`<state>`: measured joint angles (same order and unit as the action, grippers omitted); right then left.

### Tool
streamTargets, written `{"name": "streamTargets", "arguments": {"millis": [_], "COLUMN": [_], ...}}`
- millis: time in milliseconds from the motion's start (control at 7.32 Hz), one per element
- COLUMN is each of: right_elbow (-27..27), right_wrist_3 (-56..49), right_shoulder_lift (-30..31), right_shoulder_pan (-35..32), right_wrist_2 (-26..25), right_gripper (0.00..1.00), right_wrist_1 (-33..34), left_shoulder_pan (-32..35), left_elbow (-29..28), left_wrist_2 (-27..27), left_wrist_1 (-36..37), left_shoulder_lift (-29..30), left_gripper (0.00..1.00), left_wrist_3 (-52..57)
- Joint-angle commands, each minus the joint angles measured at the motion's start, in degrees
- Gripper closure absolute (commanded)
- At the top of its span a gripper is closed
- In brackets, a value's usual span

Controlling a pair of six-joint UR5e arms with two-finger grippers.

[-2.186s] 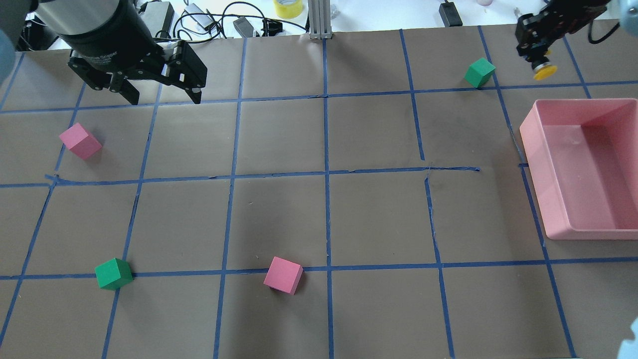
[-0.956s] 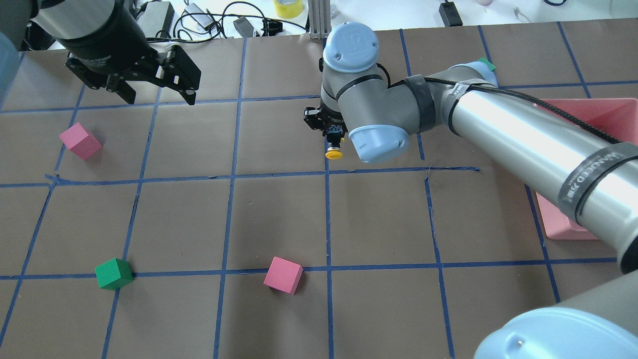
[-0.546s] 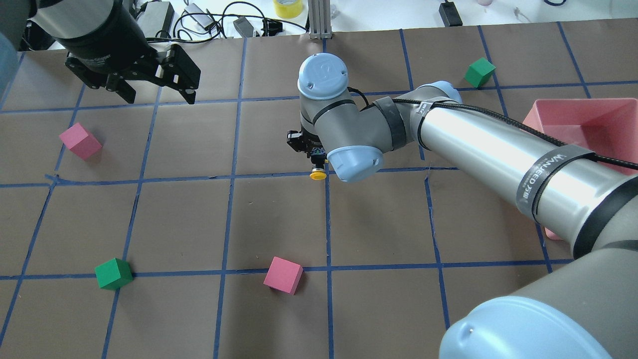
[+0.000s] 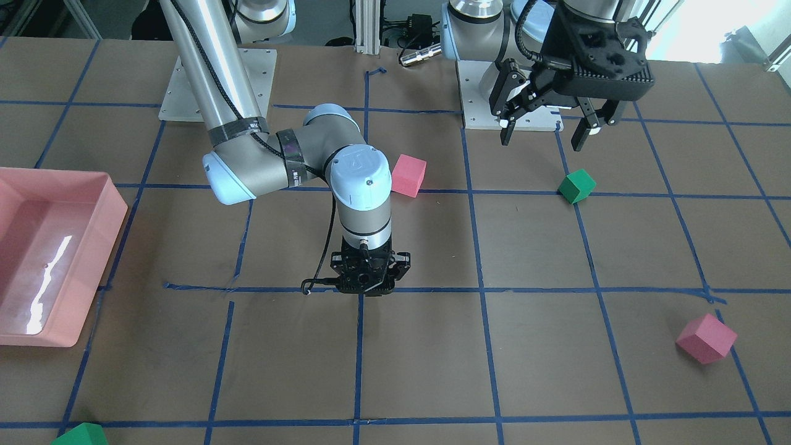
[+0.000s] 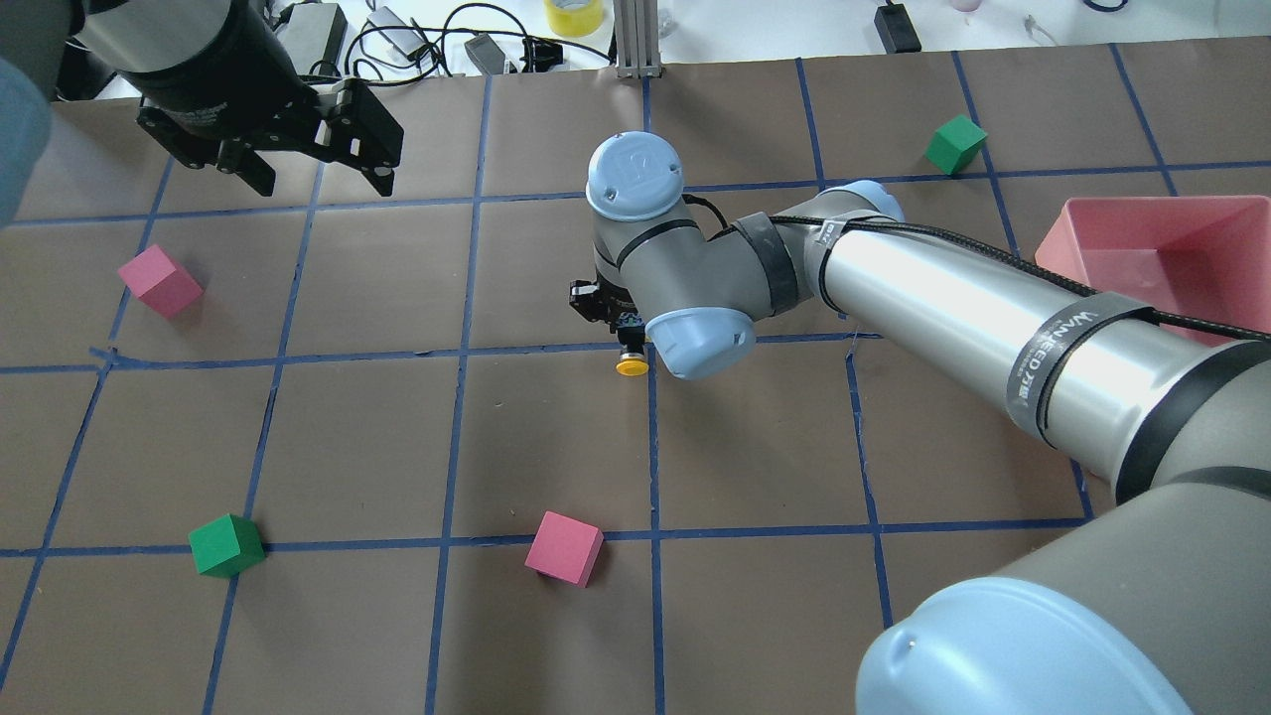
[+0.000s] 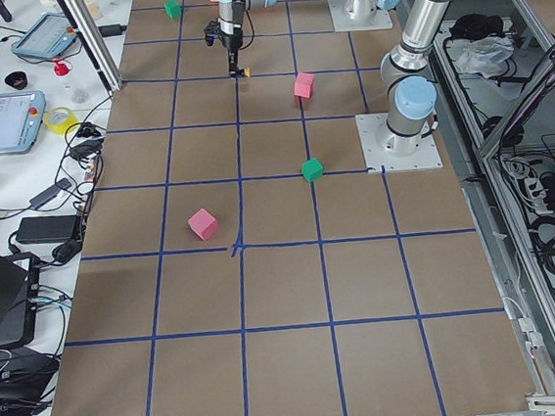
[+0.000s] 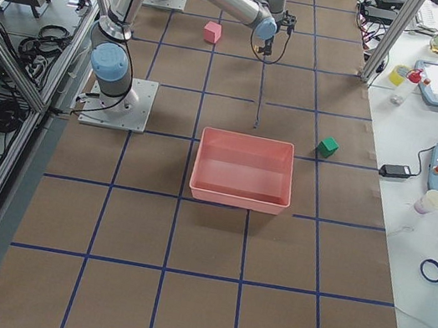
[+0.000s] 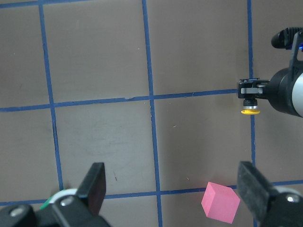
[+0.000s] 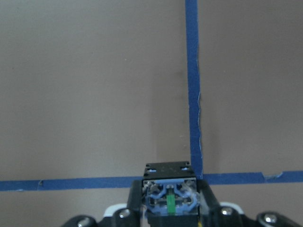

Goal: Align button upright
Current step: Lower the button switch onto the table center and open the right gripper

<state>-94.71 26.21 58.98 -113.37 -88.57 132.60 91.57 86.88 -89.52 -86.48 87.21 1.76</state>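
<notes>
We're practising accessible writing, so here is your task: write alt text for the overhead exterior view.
The right gripper holds the button, yellow cap down, at a crossing of blue tape lines mid-table. The left gripper hangs open at far left; two pink cubes, two green cubes and a pink bin sit around.

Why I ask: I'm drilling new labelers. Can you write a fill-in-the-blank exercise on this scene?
1. The right tool grips the button, whose round cap is ____ in colour.
2. The left tool holds nothing and is ____, not shut.
3. The tray at the table's edge is ____ in colour.
Missing words: yellow; open; pink.
</notes>
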Motion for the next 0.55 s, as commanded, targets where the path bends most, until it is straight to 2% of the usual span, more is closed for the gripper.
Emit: {"name": "streamTargets", "arguments": {"millis": [0,410], "right_elbow": [-0.3,-3.0], "right_wrist_3": [0.0,-0.2], "right_shoulder_lift": [-0.3,0.0], "right_shoulder_pan": [0.0,0.0], "right_wrist_2": [0.6,0.6], "right_gripper": [0.64,0.58], "right_wrist_1": [-0.1,0.2], "left_shoulder_pan": [0.0,-0.1], "left_elbow": [0.0,0.5], "left_wrist_2": [0.1,0.0], "left_wrist_1": [0.2,0.2], "left_shoulder_lift": [0.1,0.2], "left_gripper": [0.0,0.0], "left_wrist_3": [0.1,0.2]}}
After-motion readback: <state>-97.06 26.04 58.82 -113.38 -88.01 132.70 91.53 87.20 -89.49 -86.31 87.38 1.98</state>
